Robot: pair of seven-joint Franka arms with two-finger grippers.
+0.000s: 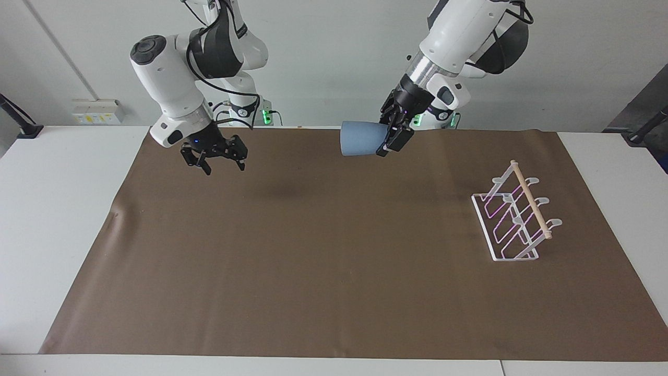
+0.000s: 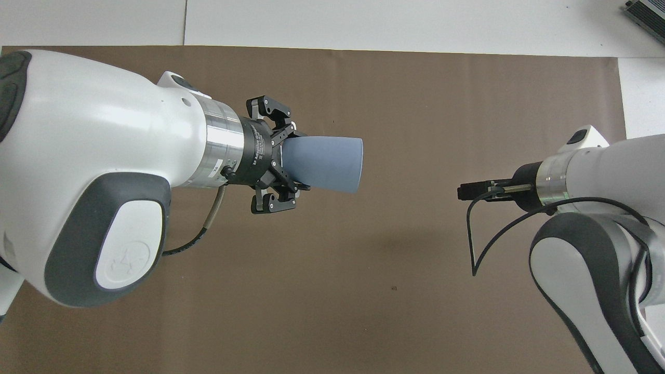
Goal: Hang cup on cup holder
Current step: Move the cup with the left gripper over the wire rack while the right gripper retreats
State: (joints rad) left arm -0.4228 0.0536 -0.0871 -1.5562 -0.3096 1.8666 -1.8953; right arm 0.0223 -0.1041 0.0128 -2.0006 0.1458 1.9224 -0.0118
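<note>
My left gripper (image 1: 387, 142) is shut on the narrow base of the light-blue cup (image 1: 359, 139) and holds it sideways in the air, over the part of the brown mat close to the robots. The cup's mouth points toward the right arm's end of the table. The overhead view also shows the left gripper (image 2: 292, 162) and the cup (image 2: 327, 163). The white wire cup holder (image 1: 514, 216) with its wooden dowel stands on the mat toward the left arm's end; the overhead view does not show it. My right gripper (image 1: 215, 161) is open and empty, pointing down over the mat, apart from the cup.
A brown mat (image 1: 313, 271) covers most of the white table (image 1: 57, 209). A black cable (image 2: 475, 234) loops from my right wrist. The right gripper (image 2: 463, 191) shows only as a dark tip in the overhead view.
</note>
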